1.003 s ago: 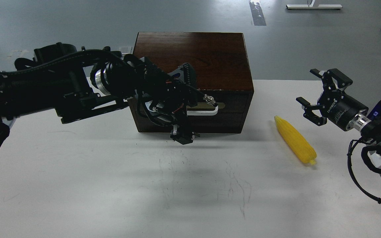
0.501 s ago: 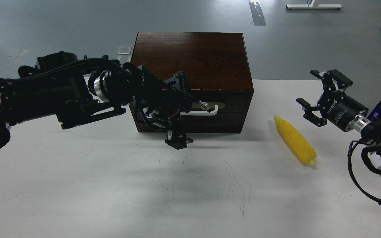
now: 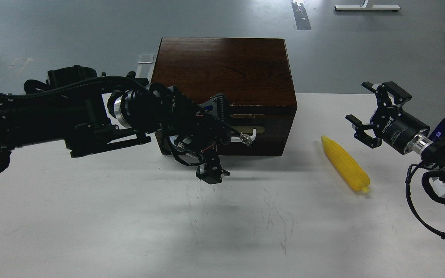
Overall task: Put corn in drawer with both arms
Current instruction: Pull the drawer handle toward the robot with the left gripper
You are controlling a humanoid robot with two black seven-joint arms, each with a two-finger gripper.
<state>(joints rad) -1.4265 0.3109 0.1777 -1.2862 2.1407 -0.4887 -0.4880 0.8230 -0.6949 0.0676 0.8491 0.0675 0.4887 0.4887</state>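
The yellow corn lies on the white table, right of the dark brown box. The drawer in the box front is pulled out a little, with a thin gap under the box top. My left gripper is at the drawer's white handle and covers most of it. A fingertip shows below the wrist against the white table, and the jaws are open. My right gripper is open and empty, above the table just right of the corn's far end.
The left arm stretches across the left half of the table to the box front. The right arm's cables hang over the table's right edge. Grey floor lies behind the box.
My left gripper has moved toward me and slightly down with the handle. The drawer front has come out a little. The right gripper and the corn have not moved.
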